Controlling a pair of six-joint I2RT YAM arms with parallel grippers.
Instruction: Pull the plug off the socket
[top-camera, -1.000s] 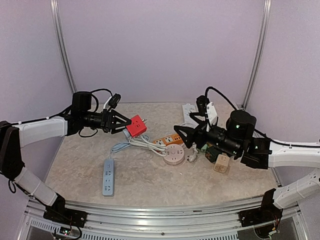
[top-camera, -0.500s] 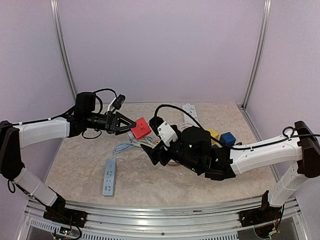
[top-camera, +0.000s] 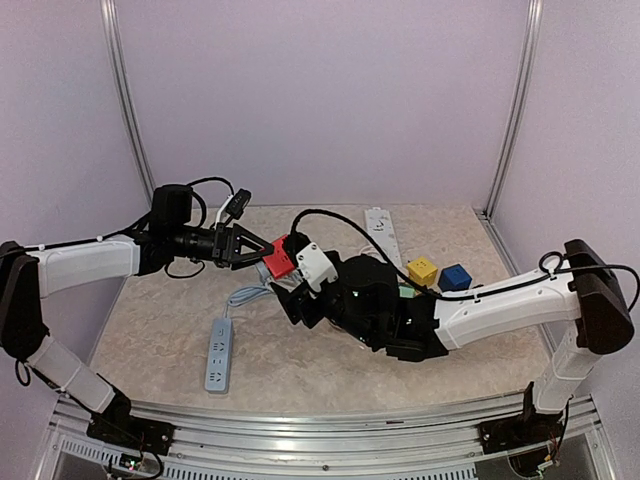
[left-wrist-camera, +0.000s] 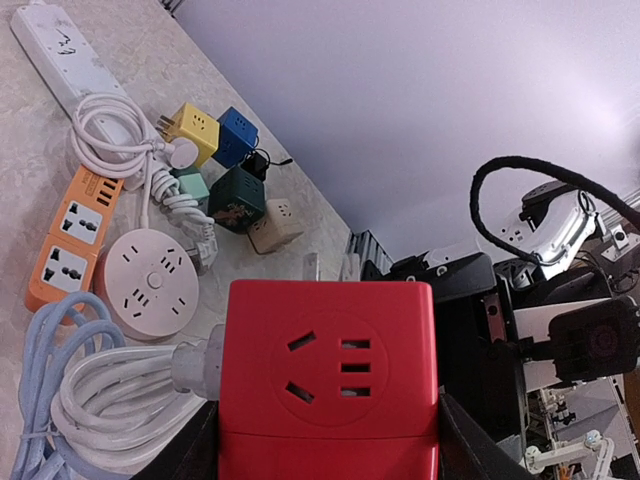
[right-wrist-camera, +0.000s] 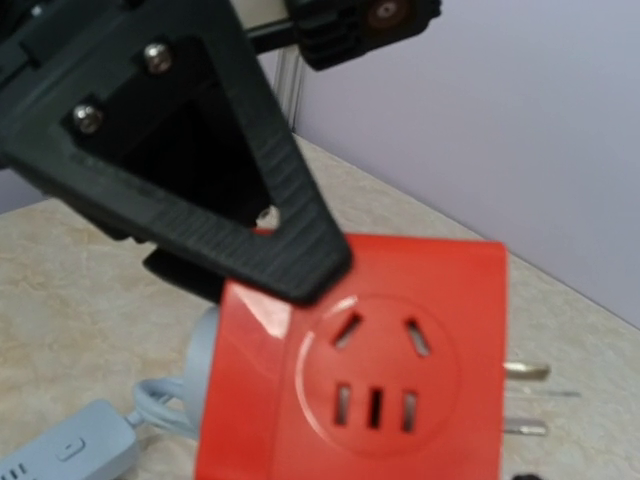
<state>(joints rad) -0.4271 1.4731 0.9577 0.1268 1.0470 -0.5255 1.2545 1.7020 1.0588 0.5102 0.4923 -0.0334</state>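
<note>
My left gripper (top-camera: 262, 252) holds a red cube socket (top-camera: 278, 256) above the table, its black fingers (right-wrist-camera: 240, 200) clamped on two opposite faces. In the left wrist view the socket (left-wrist-camera: 330, 380) fills the lower middle. A pale grey-blue plug (left-wrist-camera: 197, 362) sticks out of its left side, its cable running down to the table. The right wrist view shows the same socket (right-wrist-camera: 370, 380) close up, with the plug (right-wrist-camera: 205, 350) at its left and three metal prongs at its right. My right gripper (top-camera: 290, 298) sits just below and in front of the socket, open; its own fingers do not show in its wrist view.
On the table lie a blue power strip (top-camera: 217, 353), a white strip (top-camera: 383, 225), an orange strip (left-wrist-camera: 70, 240), a round white socket (left-wrist-camera: 150, 285) and a coiled white cable (left-wrist-camera: 110, 400). Yellow (top-camera: 422, 270), blue (top-camera: 455, 277) and dark green (left-wrist-camera: 236, 198) cube adapters stand at the right.
The right arm has swung from the right side across the table to just under the red socket. The left gripper has held the socket nearly still.
</note>
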